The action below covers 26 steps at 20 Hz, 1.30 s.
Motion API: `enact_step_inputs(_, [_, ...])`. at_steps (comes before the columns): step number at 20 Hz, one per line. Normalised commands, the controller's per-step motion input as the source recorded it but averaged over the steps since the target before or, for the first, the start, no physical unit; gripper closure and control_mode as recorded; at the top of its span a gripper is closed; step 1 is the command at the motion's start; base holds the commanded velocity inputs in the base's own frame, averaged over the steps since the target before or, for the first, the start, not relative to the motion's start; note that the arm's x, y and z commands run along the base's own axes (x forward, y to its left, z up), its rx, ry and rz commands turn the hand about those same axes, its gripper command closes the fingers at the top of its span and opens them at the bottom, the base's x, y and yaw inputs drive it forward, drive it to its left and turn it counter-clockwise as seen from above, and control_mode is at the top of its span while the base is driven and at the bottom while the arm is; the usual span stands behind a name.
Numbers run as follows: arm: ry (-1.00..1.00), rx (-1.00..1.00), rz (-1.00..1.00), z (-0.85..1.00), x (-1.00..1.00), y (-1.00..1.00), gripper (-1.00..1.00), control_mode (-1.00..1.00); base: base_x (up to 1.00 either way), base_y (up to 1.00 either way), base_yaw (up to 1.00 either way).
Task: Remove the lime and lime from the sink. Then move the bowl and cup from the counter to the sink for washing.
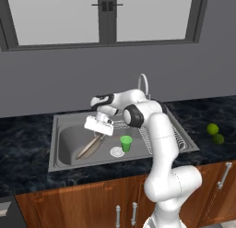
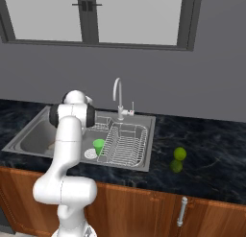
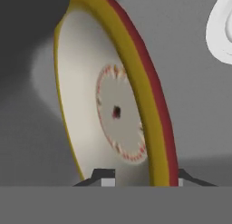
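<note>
over the sink point(image 1: 62, 144) the gripper point(image 1: 98, 130) straddles the rim of the bowl point(image 1: 90, 147), which stands steeply tilted on edge inside the basin, though whether the fingers press it i cannot tell, while the cup point(image 1: 126, 143) stands by the drain point(image 1: 116, 152) and both limes point(image 1: 215, 134) lie on the counter point(image 1: 27, 171).

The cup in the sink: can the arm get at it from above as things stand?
Probably yes. The cup stands upright by the drain with nothing over it; the gripper is beside it at the bowl and must first leave that.
</note>
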Motion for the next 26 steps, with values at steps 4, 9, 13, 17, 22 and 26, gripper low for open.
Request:
enact_step_inputs(4, [-0.08, 0.00, 0.09, -0.29, 0.03, 0.06, 1.00, -1.00, 0.00, 0.00, 0.00])
enact_step_inputs(9, [-0.02, 0.02, 0.06, -0.32, 0.00, 0.02, 1.00, -1.00, 0.00, 0.00, 0.00])
enact_step_inputs(13, [-0.08, 0.10, 0.04, -0.32, -0.02, 0.02, 1.00, -1.00, 0.00, 0.00, 0.00])
enact_step_inputs(17, [-0.13, 0.16, 0.04, -0.31, -0.03, 0.00, 1.00, -1.00, 0.00, 0.00, 0.00])
enact_step_inputs(22, [-0.19, 0.17, 0.06, -0.28, -0.02, 0.00, 1.00, -1.00, 0.00, 0.00, 0.00])
enact_step_inputs(26, [-0.21, 0.16, 0.06, -0.26, -0.02, 0.00, 1.00, -1.00, 0.00, 0.00, 0.00])
